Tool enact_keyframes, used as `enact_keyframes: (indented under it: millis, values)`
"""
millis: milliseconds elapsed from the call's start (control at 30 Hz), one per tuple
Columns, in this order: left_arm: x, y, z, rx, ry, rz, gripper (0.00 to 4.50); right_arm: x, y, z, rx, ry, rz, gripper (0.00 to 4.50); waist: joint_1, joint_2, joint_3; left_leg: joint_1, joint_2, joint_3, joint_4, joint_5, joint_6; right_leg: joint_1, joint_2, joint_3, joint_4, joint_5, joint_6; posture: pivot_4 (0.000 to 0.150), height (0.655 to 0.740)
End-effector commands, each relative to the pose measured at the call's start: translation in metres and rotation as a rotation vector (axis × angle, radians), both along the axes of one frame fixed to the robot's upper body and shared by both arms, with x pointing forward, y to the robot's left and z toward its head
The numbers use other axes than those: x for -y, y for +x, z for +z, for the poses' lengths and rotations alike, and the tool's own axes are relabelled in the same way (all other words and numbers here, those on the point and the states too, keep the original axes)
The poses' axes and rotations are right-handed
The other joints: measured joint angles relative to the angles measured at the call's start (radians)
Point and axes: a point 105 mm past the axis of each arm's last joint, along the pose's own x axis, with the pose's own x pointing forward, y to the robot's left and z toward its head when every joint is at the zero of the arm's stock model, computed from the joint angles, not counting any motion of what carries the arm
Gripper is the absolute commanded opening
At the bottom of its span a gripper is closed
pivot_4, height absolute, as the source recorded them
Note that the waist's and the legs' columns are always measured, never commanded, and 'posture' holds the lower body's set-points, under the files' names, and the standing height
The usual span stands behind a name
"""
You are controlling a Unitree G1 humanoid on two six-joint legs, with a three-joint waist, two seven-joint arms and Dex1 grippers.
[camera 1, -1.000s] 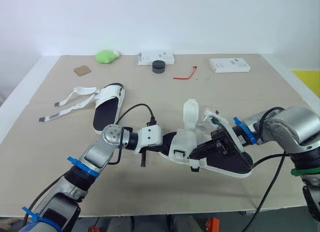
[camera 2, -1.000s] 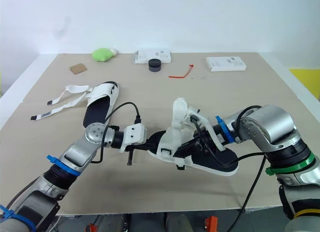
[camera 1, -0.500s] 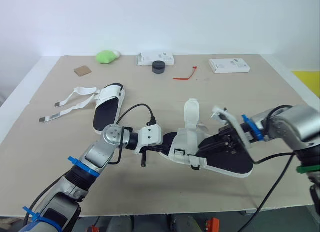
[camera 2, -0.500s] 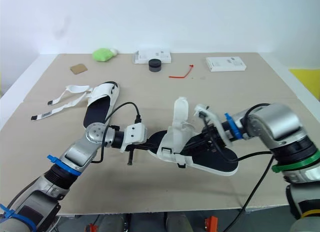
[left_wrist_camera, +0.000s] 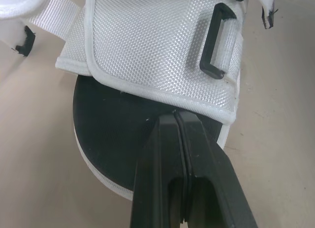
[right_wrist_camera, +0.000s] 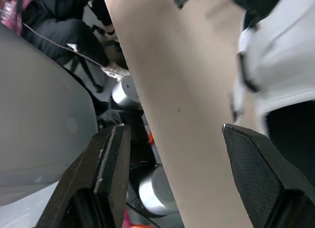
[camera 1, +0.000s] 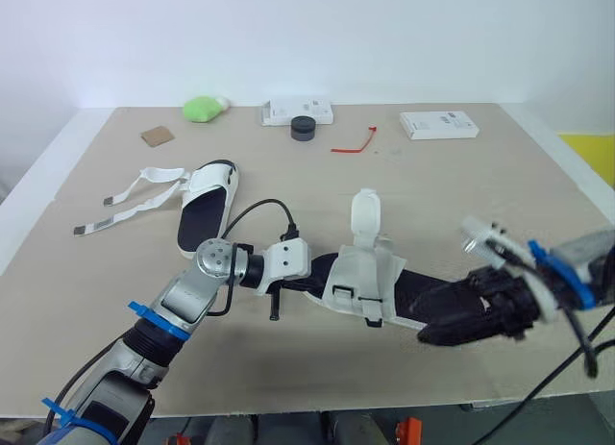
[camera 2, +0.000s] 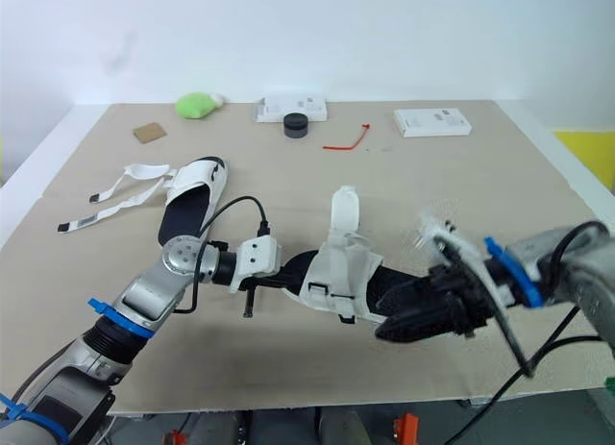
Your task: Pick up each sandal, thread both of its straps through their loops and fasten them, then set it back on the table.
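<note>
Your left claw (left_wrist_camera: 174,114): fingers pressed together, tips meeting the hem of the white woven upper above the black insole; you cannot tell whether any fabric is caught between them. Your right claw (right_wrist_camera: 174,132): fingers spread wide, nothing between them, sitting at the heel end of the near sandal (camera 1: 365,272) and hiding part of it; contact there cannot be judged. Near sandal: white upper, black footbed, lying across the front middle of the bench (camera 1: 461,195), toe end toward the left claw. One strap (camera 1: 363,214) stands upright from the upper, free at its tip. A black loop (left_wrist_camera: 216,41) sits on the upper, and a second small black buckle shows at the near edge. Second sandal (camera 1: 207,210): flat on the bench, well to the left and farther back, apart from both claws, its two straps (camera 1: 135,200) unfastened and trailing out sideways. Along the far edge of the bench, left to right: a brown square (camera 1: 159,135) nearer you, a green lump, a white box (camera 1: 300,111) with a dark round item (camera 1: 305,128) just in front of it, a red tie (camera 1: 356,142), and another white box (camera 1: 439,125).
</note>
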Motion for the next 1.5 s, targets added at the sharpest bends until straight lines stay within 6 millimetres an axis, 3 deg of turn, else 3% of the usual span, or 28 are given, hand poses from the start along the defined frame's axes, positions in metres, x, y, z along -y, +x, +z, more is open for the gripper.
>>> enact_keyframes:
  millis: [33, 267, 800, 1200, 1233, 1300, 1433, 1500]
  values:
    - [-0.007, -0.002, -0.017, -0.049, 0.061, 0.023, 0.0, -0.008, 0.004, -0.008, 0.154, -0.022, -0.063, 3.24, 0.0, -0.003, -0.001, 0.0, 0.0, -0.001, 0.001, 0.0, 0.0, 0.0, 0.0, -0.001, 0.0, 0.0, 0.0, 0.15, 0.74]
    - [-0.006, -0.002, -0.016, -0.051, 0.062, 0.013, 0.0, -0.009, 0.004, -0.025, 0.186, -0.048, -0.118, 3.24, 0.0, -0.002, -0.001, 0.0, 0.0, 0.001, 0.001, 0.0, -0.001, 0.0, 0.0, 0.001, 0.0, 0.0, 0.0, 0.15, 0.74]
    - [-0.004, 0.0, -0.013, -0.041, 0.054, 0.022, 0.0, -0.006, 0.031, -0.05, 0.162, -0.074, -0.221, 3.24, -0.001, -0.003, -0.001, 0.001, 0.0, 0.001, 0.001, 0.0, -0.001, 0.0, 0.0, 0.001, 0.0, 0.0, -0.001, 0.15, 0.74]
    - [-0.005, 0.0, -0.016, -0.041, 0.056, 0.027, 0.0, -0.017, 0.029, -0.044, 0.082, 0.016, -0.214, 3.24, 0.0, -0.003, -0.001, 0.0, 0.0, 0.001, 0.001, 0.0, 0.0, 0.0, 0.0, 0.001, 0.0, 0.0, -0.001, 0.15, 0.74]
    - [-0.005, 0.0, -0.016, -0.041, 0.056, 0.027, 0.0, -0.017, 0.029, -0.043, 0.082, 0.018, -0.214, 2.67, 0.0, -0.003, -0.001, 0.0, 0.0, 0.001, 0.001, 0.0, 0.0, 0.0, 0.0, 0.001, 0.0, 0.0, -0.001, 0.15, 0.74]
    - [-0.005, 0.0, -0.016, -0.04, 0.057, 0.026, 0.0, -0.018, 0.029, -0.043, 0.084, 0.02, -0.211, 2.02, 0.0, -0.003, -0.001, 0.0, 0.0, 0.001, 0.001, 0.0, 0.0, 0.0, 0.0, 0.001, 0.0, 0.0, -0.001, 0.15, 0.74]
    - [-0.005, 0.0, -0.017, -0.04, 0.059, 0.025, 0.0, -0.019, 0.028, -0.042, 0.086, 0.024, -0.202, 0.04, 0.0, -0.003, -0.001, 0.0, 0.0, 0.001, 0.001, 0.0, 0.0, 0.0, 0.0, 0.001, 0.0, 0.0, -0.001, 0.15, 0.74]
    - [-0.006, 0.001, -0.017, -0.04, 0.06, 0.024, 0.0, -0.02, 0.027, -0.041, 0.084, 0.03, -0.194, 0.04, 0.0, -0.003, -0.001, 0.0, 0.0, 0.001, 0.001, 0.0, 0.0, 0.0, 0.0, 0.001, 0.0, 0.0, -0.001, 0.15, 0.74]
